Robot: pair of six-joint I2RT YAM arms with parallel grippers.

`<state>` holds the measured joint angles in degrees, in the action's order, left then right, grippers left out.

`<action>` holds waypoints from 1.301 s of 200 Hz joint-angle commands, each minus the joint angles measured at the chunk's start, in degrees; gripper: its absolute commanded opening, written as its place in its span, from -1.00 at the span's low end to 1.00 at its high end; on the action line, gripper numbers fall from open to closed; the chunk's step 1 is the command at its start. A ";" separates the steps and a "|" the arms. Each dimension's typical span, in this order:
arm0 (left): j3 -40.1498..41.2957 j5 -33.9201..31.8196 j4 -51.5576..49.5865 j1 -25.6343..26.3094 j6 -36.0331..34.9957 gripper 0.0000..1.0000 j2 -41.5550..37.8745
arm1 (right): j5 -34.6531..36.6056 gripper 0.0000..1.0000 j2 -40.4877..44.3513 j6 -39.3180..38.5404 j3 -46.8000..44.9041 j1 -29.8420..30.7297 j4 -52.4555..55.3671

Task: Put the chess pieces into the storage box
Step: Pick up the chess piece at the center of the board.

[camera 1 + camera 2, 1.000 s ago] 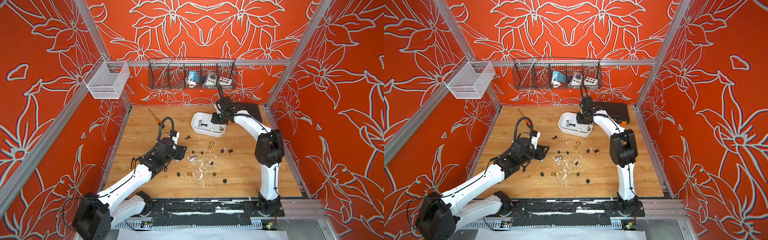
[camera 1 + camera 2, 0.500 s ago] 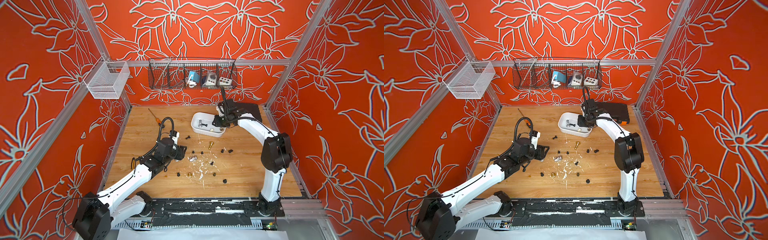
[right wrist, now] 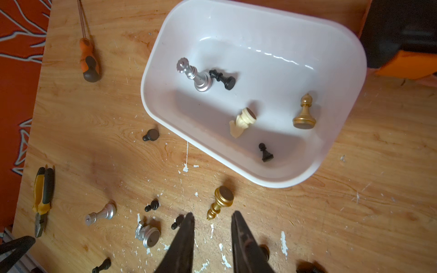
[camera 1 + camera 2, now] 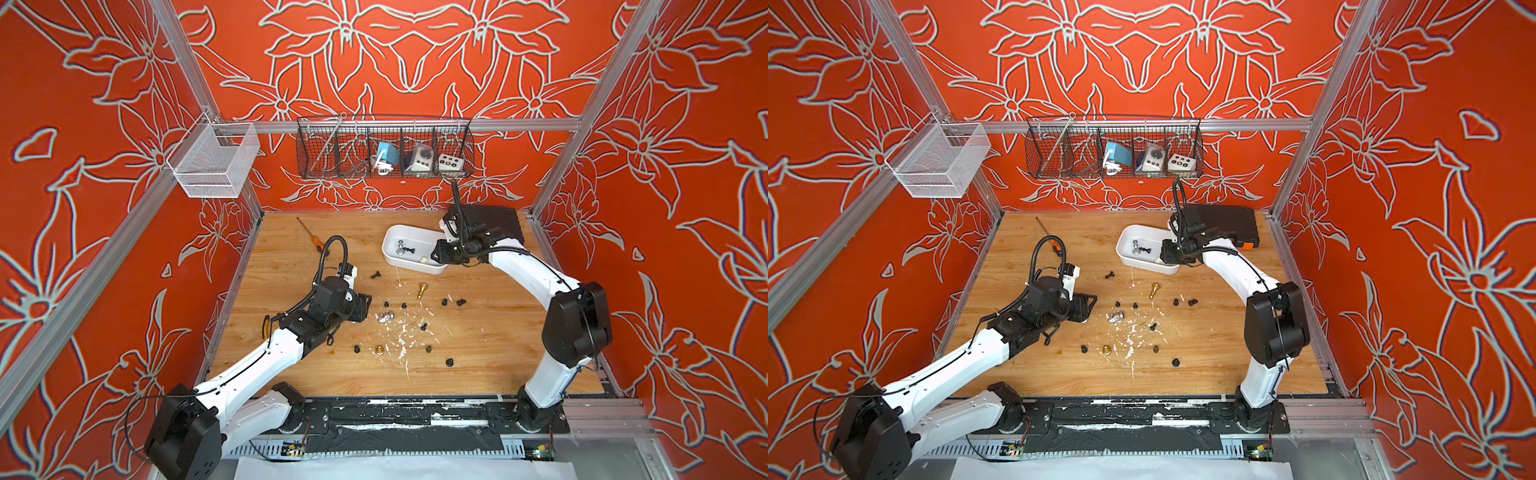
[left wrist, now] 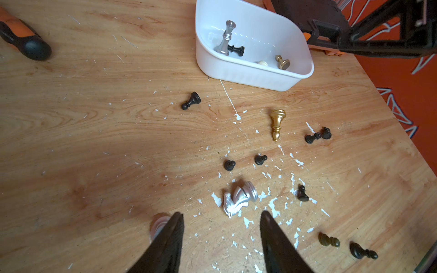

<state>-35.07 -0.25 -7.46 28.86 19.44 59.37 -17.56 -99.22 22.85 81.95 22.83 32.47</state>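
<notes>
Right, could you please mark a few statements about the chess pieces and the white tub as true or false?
1. The white rounded plastic tub holds five chess pieces. True.
2. The cream knight piece lies on the wooden table. False: it lies inside the tub.
3. The left tool grips the silver knight piece. False: it is open and empty; the knight lies on the table.
4. The tall gold piece lies tipped over on the table. True.
</notes>
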 commanded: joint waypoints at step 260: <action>3.66 -5.99 -3.70 -0.25 0.58 0.09 5.29 | 2.88 -0.40 18.00 -2.66 -23.13 -0.43 -0.21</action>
<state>-31.97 -5.10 -11.14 28.86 19.99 63.94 -15.66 -83.02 20.99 59.83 22.76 31.70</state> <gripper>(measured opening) 0.544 0.302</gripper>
